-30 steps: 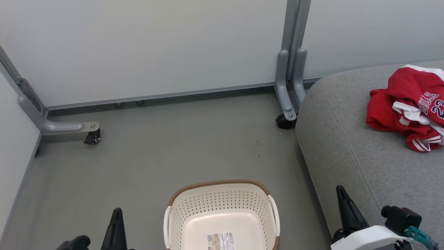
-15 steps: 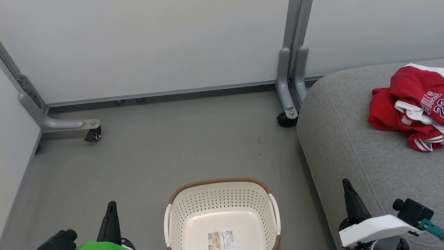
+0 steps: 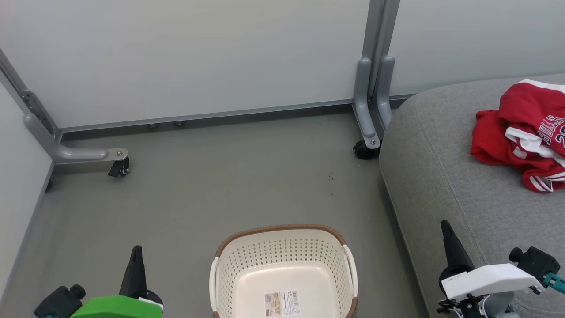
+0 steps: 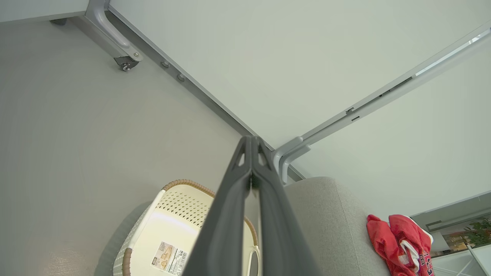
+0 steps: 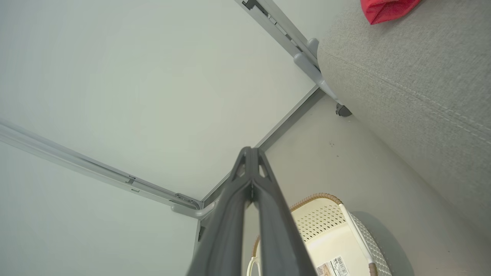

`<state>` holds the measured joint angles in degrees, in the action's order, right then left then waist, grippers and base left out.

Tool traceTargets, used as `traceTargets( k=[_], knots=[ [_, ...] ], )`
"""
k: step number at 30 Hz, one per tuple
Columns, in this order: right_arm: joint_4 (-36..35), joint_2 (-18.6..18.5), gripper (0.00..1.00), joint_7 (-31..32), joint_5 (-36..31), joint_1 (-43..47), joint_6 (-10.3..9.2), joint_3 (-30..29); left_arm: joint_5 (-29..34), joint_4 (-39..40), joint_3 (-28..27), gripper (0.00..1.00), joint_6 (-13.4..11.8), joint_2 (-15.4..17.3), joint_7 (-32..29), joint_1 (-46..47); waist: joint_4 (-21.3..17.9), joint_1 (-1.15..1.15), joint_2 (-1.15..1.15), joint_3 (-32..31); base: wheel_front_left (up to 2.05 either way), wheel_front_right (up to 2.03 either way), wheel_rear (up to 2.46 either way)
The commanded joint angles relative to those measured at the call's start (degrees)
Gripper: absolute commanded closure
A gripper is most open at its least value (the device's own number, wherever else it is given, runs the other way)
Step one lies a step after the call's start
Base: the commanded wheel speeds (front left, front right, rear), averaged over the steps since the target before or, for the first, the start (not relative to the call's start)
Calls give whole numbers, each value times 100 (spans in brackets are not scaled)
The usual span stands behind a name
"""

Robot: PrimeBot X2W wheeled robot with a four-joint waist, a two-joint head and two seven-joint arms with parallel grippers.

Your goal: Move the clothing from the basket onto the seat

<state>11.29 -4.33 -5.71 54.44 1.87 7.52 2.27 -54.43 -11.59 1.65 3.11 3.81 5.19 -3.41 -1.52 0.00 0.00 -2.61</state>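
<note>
Left pincer (image 3: pixel 135 254) and right pincer (image 3: pixel 445 227), pressed together, rose; jersey (image 3: pixel 516 132) on seat (image 3: pixel 441 176) reads "BULLS".

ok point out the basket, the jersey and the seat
basket (image 3: pixel 282 252), head view, far perforated wall
jersey (image 3: pixel 494 141), head view, red fabric at its left
seat (image 3: pixel 435 190), head view, bare grey top left of the jersey
</note>
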Motion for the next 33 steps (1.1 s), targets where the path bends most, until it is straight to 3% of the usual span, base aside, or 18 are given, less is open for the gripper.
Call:
traceTargets(
  k=[1, 33],
  knots=[
    [-41, -34, 100, 35, 181, -173, -2, -39, -189, 33, -52, 100, 61, 49, -29, 197, 3, 0, 0, 5, 0, 0, 0],
    [106, -45, 100, 533, 2100, -508, -1, -334, -2071, -96, -342, 100, 254, 53, -525, 608, 65, 0, 0, 119, 0, 0, 0]
  ],
)
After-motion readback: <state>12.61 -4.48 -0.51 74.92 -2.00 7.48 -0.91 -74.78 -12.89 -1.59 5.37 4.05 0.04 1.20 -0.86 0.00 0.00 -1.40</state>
